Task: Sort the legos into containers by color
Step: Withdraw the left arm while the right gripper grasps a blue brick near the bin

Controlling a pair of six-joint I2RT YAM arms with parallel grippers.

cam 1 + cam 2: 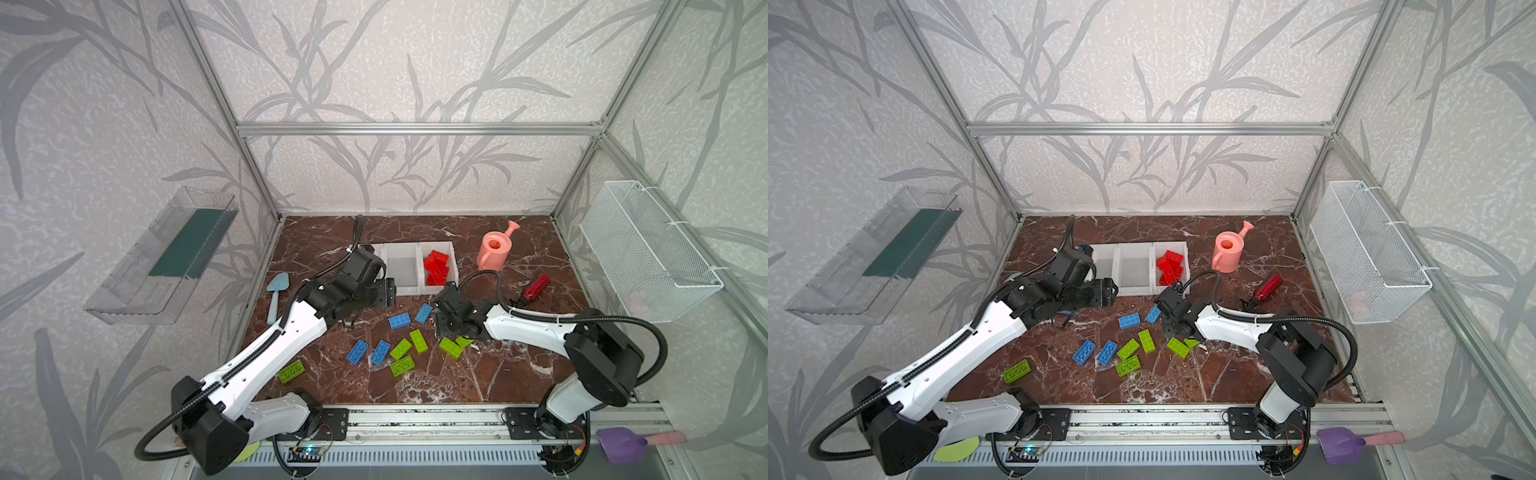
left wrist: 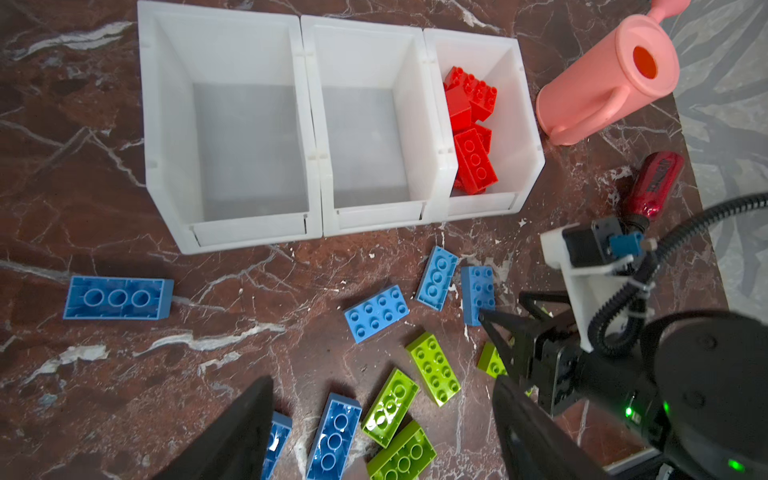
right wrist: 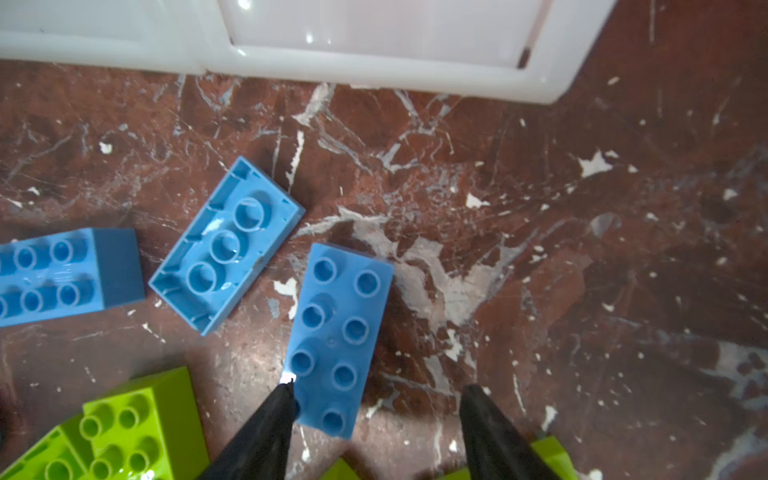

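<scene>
Overall, the brown marble table (image 1: 498, 374) carries most of the items. Three joined white bins (image 2: 305, 124) stand in a row toward its rear. A pink watering can (image 1: 494, 249) stands upright just beside the end bin. Red bricks (image 2: 473, 160) are piled in that end bin. Blue bricks (image 1: 400, 321) and green bricks (image 1: 401, 348) lie scattered on the table in front of the bins, some studs-up, some underside-up. Left gripper (image 2: 381, 382): fingers spread wide, nothing between them, held near the front of the bins. Right gripper (image 3: 378, 387): fingers apart, straddling the near end of one studs-up blue brick (image 3: 338, 336). One fingertip (image 3: 274, 415) touches its edge; the other stands clear of it.
</scene>
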